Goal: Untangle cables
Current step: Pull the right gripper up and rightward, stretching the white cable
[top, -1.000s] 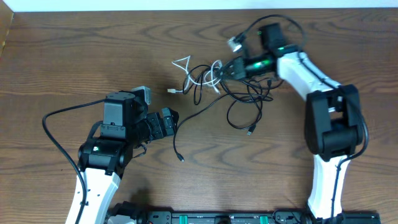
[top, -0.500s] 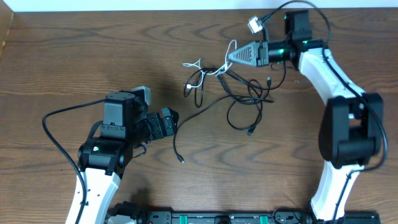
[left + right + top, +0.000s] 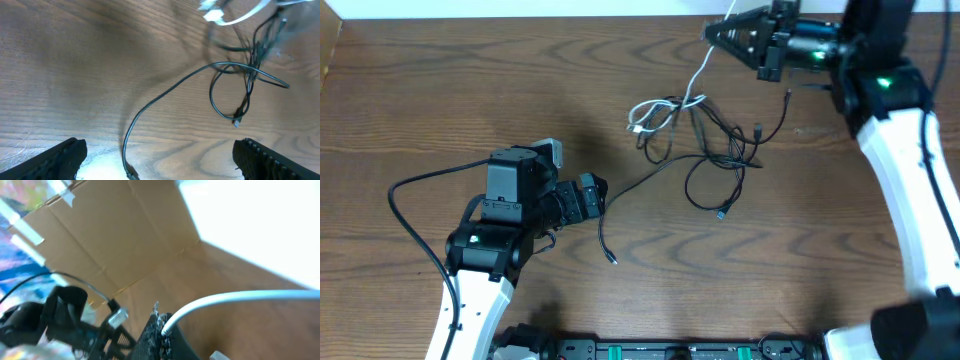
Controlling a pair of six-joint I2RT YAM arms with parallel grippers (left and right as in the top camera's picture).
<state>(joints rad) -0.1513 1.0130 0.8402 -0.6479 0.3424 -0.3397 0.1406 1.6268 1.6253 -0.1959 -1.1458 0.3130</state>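
Right claw [image 3: 712, 30] clamped on white cable [image 3: 697, 78] at tabletop [image 3: 470, 90] far edge; black cables [image 3: 720, 150] just below. Left claw [image 3: 598, 196] wide open, empty; bare wood leftward.

Overhead looks straight down on the whole table [image 3: 470, 80]. The left wrist camera, low, sees the same cables [image 3: 248, 75] beyond its jaws; the right's faces sideways.

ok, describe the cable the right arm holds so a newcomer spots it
At the wooden table's far edge, right side, find the right arm's fingers. The white cable runs from them into the tangle of black cables. It is the only white one.
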